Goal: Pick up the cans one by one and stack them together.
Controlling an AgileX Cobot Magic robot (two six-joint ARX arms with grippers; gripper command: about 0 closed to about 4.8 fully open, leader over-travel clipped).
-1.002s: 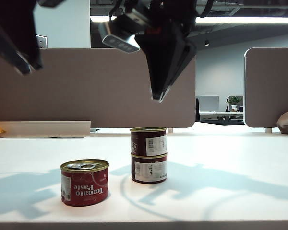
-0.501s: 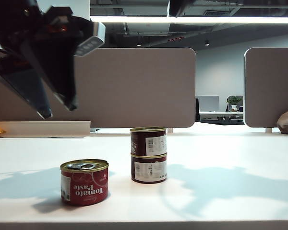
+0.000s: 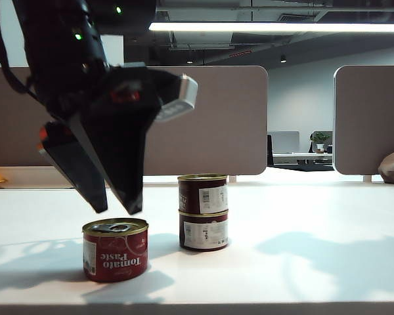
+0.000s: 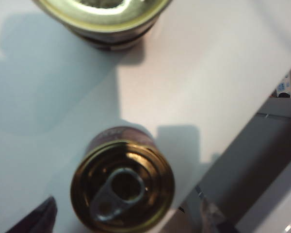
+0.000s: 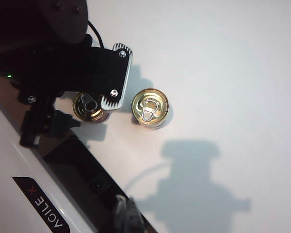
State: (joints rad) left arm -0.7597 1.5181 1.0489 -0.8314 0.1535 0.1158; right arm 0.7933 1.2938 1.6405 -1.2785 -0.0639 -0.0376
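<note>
The left gripper [image 3: 117, 211] hangs wide open right above the red Tomato Paste can [image 3: 115, 250], presumably to straddle it, since the two maroon cans [image 3: 203, 211] are already stacked nearby, while the closed-up right gripper is out of sight.

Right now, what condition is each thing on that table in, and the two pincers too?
Red can: upright, alone, lid sealed, untouched.
Top maroon can: upright, stacked on the other.
Bottom maroon can: upright on the table.
Left pincer: open, just above the red can.
Right pincer: out of view, shut.
</note>
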